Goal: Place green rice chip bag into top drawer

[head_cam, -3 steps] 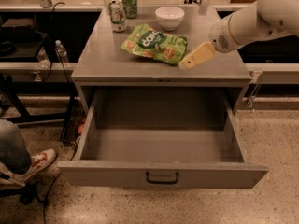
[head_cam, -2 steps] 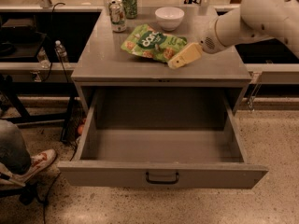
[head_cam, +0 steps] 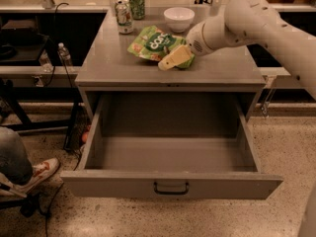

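Gripper (head_cam: 169, 62) sits at the right edge of the green rice chip bag (head_cam: 154, 42) on the tabletop (head_cam: 222, 69), fully open; a shallow pinch on crinkly film could slip before reaching the open top drawer (head_cam: 123, 182).

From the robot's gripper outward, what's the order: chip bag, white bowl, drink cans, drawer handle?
The gripper is at the bag's right edge.
1. chip bag, right against it
2. white bowl, just behind
3. drink cans, back, left in the picture
4. drawer handle, down in front

The green rice chip bag (head_cam: 150, 43) is printed light green, its logo dark; the cream gripper (head_cam: 168, 63) is seen at its right.
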Tool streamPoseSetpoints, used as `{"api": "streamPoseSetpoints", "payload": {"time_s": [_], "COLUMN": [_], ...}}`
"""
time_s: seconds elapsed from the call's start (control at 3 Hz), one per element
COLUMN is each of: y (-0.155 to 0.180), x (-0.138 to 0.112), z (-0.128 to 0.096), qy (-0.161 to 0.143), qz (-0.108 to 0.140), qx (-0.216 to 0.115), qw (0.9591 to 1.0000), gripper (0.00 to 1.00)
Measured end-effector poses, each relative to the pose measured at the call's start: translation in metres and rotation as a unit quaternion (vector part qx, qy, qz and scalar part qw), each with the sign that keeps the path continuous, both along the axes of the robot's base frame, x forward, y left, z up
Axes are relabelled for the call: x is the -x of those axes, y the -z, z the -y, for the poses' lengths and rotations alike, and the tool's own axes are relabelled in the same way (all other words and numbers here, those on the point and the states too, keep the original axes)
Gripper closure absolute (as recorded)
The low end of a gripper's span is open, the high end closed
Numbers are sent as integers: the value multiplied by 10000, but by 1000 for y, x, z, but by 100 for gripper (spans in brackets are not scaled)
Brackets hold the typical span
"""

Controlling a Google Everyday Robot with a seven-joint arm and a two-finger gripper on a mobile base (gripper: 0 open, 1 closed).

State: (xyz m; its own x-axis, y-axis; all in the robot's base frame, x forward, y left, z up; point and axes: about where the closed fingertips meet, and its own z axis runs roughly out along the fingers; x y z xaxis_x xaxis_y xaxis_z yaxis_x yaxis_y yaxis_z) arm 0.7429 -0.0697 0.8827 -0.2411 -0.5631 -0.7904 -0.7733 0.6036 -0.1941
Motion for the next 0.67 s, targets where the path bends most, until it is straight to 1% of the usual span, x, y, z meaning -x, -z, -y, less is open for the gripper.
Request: {"api": "streamPoseSetpoints", "payload": {"time_s": [0.33, 0.67], "y": [10, 19], "x": [-23, -35], "z": [-23, -32], "qy": [-109, -151], "qz": [86, 90], "qx": [-93, -116], "qw": [9999, 9998], "gripper": [0, 0]}}
